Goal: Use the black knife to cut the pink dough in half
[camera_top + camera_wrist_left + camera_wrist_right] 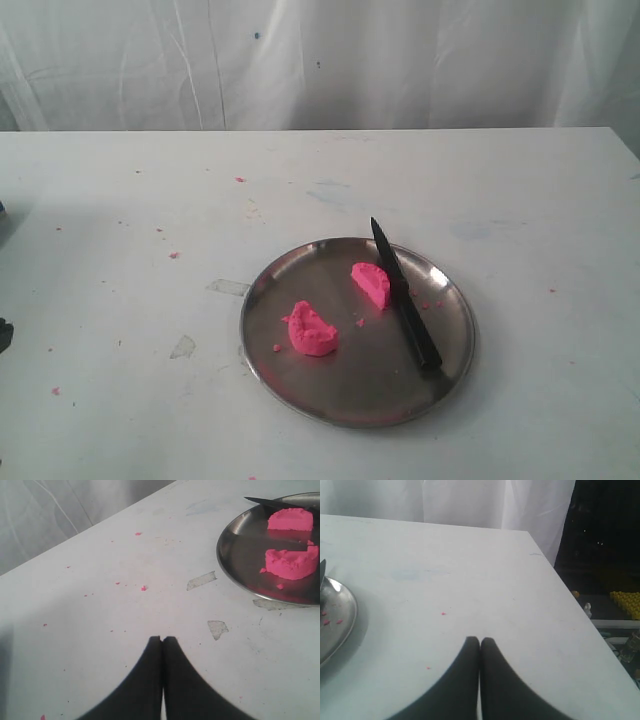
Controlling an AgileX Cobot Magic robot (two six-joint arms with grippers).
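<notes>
The pink dough lies in two half-round chunks on the round steel plate (300, 390): one chunk (312, 330) near the plate's left, the other (371, 284) nearer the middle. The black knife (405, 297) rests on the plate beside the second chunk, its tip over the far rim. In the left wrist view both chunks (292, 563) (290, 519) and the knife tip (265, 501) show on the plate (235, 565). My left gripper (162, 639) is shut and empty over bare table, apart from the plate. My right gripper (480, 640) is shut and empty, with the plate's rim (347, 625) off to one side.
Tiny pink crumbs (174, 254) dot the white table (120, 200), and torn tape patches (201, 580) lie near the plate. A white curtain (320, 60) hangs behind. In the right wrist view the table's edge (565, 595) drops off to dark clutter.
</notes>
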